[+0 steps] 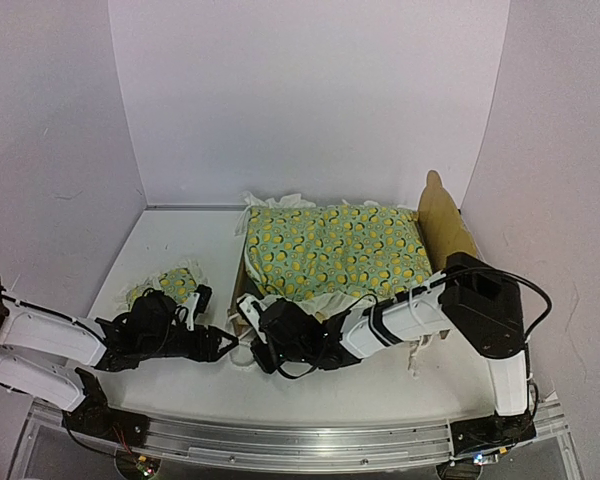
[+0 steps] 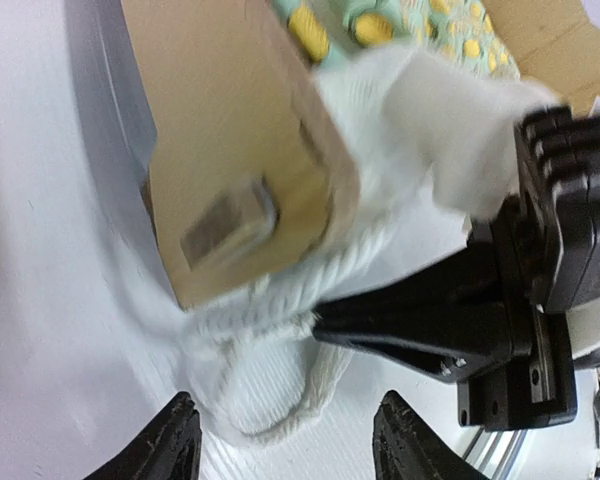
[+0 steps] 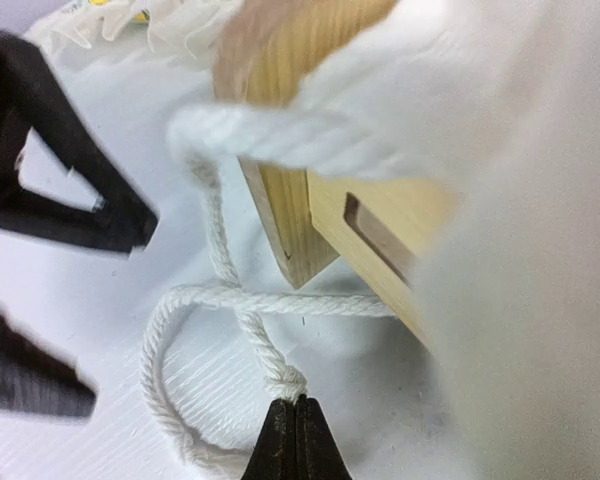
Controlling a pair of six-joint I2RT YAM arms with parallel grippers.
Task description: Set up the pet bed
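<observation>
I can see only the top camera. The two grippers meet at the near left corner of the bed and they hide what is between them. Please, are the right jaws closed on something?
Observer: In the right wrist view, the right gripper has its jaws shut. Their tips are at a knot in a white cord, but I cannot tell if the knot is pinched.
Operator: Thank you. And the left jaws?
Observer: In the left wrist view, the left gripper has its jaws open, with a loop of the same cord lying between them.
Operator: Where does this cord go?
Observer: It rises beside the wooden corner of the pet bed. White fabric hides its upper end.
</observation>
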